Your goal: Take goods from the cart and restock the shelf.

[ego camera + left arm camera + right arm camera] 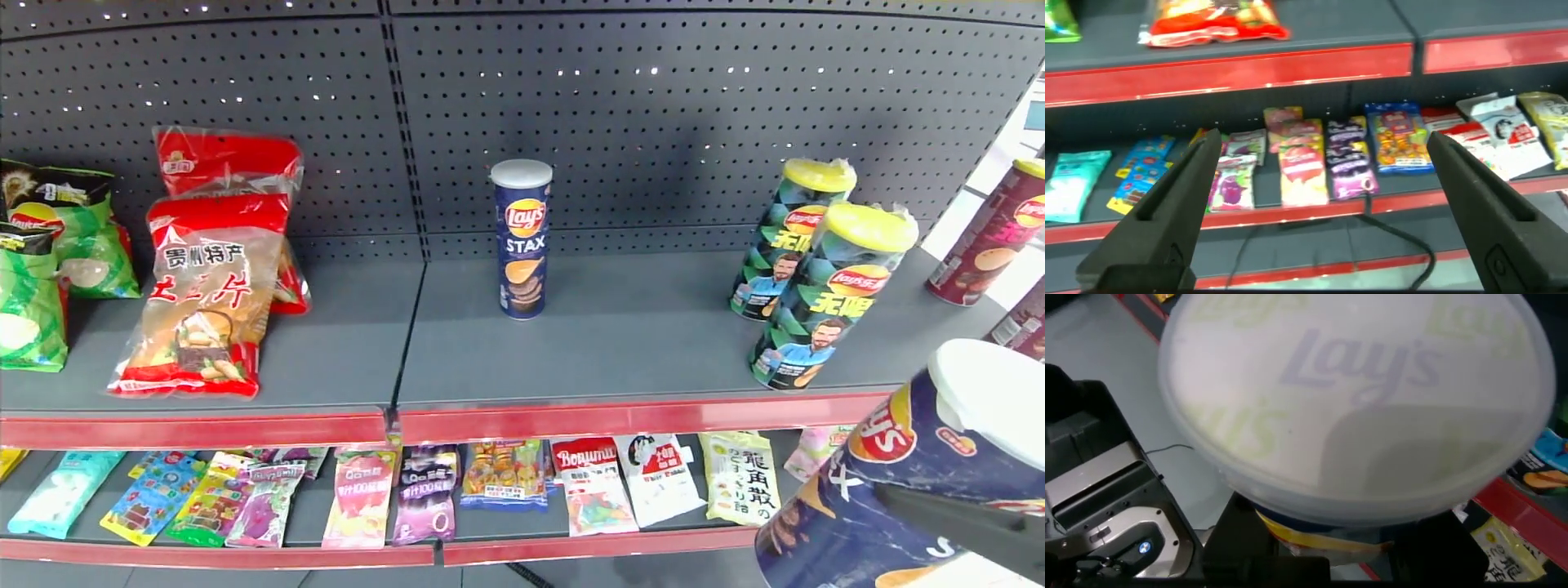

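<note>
My right gripper [951, 514] is shut on a dark blue chips can [890, 474] with a white lid [1355, 400], held tilted low at the right, in front of the shelf's red front rail [645, 415]. A matching blue can [521, 238] stands upright mid-shelf on the grey upper shelf [620, 343]. My left gripper [1324, 137] is open with nothing between its fingers [1167, 220], facing the lower shelf's candy bags [1347, 155].
Two green cans with yellow lids [824, 294] stand right of centre, with maroon cans [988, 237] beyond them. Red snack bags [204, 302] and green chip bags [33, 269] lie at the left. Small packets [506, 478] line the lower shelf. Open shelf room flanks the middle can.
</note>
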You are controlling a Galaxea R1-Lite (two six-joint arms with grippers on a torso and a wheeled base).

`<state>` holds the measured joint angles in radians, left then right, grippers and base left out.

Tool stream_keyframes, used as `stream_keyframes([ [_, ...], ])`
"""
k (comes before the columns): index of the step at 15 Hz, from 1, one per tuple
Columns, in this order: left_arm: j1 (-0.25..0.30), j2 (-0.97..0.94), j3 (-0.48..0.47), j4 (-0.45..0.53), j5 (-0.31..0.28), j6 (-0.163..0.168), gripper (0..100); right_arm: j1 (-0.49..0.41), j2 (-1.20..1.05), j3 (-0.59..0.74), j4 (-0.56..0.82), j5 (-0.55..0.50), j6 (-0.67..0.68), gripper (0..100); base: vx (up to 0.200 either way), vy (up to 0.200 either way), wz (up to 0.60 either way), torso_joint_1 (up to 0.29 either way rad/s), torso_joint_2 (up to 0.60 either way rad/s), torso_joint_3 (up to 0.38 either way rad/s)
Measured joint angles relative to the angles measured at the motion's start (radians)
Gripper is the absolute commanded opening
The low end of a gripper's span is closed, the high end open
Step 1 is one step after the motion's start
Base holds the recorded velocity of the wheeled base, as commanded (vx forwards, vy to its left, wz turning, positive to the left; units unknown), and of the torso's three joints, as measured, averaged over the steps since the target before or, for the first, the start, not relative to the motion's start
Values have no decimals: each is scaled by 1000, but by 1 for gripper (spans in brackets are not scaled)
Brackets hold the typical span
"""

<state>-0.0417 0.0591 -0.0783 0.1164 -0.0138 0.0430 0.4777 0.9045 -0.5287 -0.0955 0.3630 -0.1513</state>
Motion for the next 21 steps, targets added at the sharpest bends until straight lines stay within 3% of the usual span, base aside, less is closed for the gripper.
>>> stream_keyframes([
  [9,1,0,0,0,-1,0,100,14,-6,-2,1,1,-4,0,0,22,0,1,0,0],
  [13,0,0,0,0,0,0,100,60,-1,-4,0,-1,-29,0,200,0,0,-7,6,4],
  [17,0,1,0,0,-5,-1,100,68,11,-4,1,0,-34,0,0,0,0,0,0,0],
  [21,0,1,0,0,-14,-51,100,70,15,-3,1,6,-43,0,0,0,0,0,0,0],
])
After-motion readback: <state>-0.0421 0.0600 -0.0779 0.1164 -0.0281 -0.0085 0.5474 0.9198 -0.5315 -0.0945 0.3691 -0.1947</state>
